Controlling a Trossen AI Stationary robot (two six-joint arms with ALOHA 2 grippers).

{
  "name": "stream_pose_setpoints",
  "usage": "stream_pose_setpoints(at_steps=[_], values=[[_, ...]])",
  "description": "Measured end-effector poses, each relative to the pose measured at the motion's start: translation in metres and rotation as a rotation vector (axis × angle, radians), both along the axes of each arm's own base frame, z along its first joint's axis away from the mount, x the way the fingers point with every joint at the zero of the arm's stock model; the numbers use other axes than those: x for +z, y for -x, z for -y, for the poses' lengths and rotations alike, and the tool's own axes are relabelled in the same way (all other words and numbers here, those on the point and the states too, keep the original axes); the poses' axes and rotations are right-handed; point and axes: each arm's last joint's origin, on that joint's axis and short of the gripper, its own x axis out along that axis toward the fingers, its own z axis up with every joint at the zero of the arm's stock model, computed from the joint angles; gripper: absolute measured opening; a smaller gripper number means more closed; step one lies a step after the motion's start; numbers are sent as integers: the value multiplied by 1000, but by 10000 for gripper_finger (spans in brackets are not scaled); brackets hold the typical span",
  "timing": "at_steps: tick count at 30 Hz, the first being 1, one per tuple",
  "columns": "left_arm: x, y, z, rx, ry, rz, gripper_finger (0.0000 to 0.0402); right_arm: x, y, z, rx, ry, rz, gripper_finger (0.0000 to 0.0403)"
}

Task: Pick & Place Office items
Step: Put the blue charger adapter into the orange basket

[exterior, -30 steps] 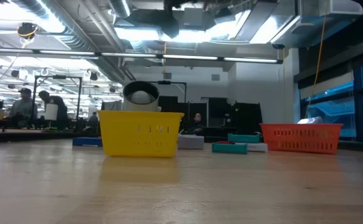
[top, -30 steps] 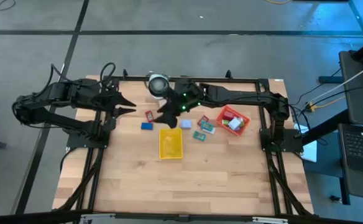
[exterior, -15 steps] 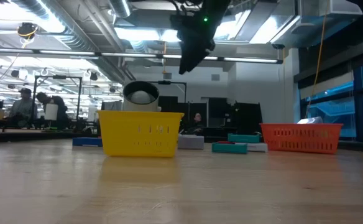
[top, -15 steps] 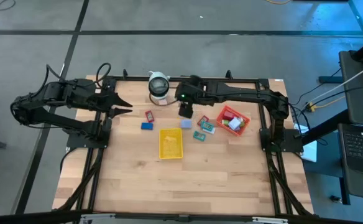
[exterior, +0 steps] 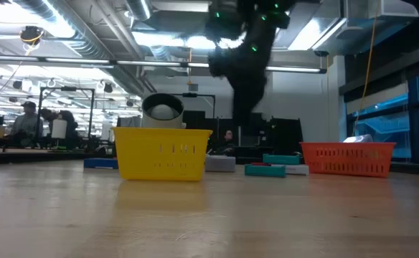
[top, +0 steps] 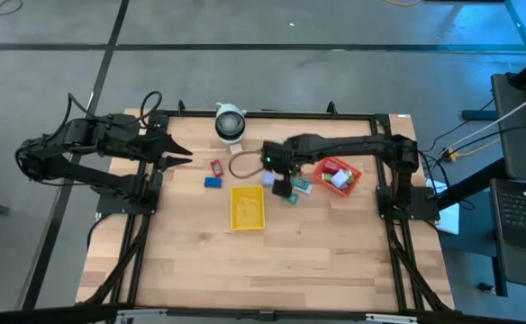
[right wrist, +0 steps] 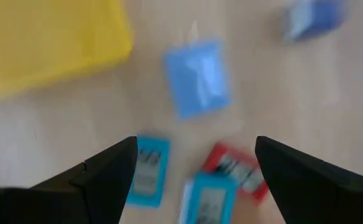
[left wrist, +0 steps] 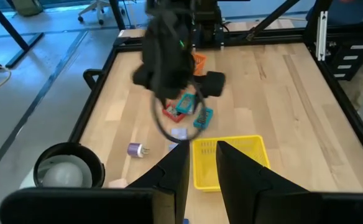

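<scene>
The right gripper [top: 282, 184] is held above the middle of the tabletop [top: 209, 261], its jaws spread wide and empty. Below it five loose office items are counted in the right wrist view: one light blue packet [right wrist: 197, 76], one darker blue packet, two teal packets [right wrist: 147, 169], and one red packet [right wrist: 234, 167]. One yellow tray [top: 248, 207] lies just beside them, one red-orange tray [top: 338, 175] farther right. The left gripper [top: 180, 154] is parked at the left edge, jaws narrowly parted.

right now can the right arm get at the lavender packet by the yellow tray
Probably yes: the right gripper hangs open just above the lavender packet, with bare table around it and the yellow tray off to one side.
</scene>
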Motion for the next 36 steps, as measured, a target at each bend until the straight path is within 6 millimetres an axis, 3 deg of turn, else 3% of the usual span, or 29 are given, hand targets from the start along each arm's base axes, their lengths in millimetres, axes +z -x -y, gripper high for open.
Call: stream_pose_setpoints(at_steps=[4, 10, 15, 25, 36], values=[[-1, -2, -1, 13, -10, -7, 74, -15, 6, -12, 65, -9, -50, 333], [-2, -8, -1, 15, -12, -17, 74, -8, 0, -21, 96, 151, -32, 333], [-3, -14, -1, 14, -12, -27, 74, -1, -6, -28, 117, 172, 18, 333], [-4, -19, -1, 6, -7, -35, 74, 17, -13, -20, -74, 142, 104, 333], [-4, -19, 0, -5, -1, -35, 74, 18, -15, -13, -171, 69, 138, 333]])
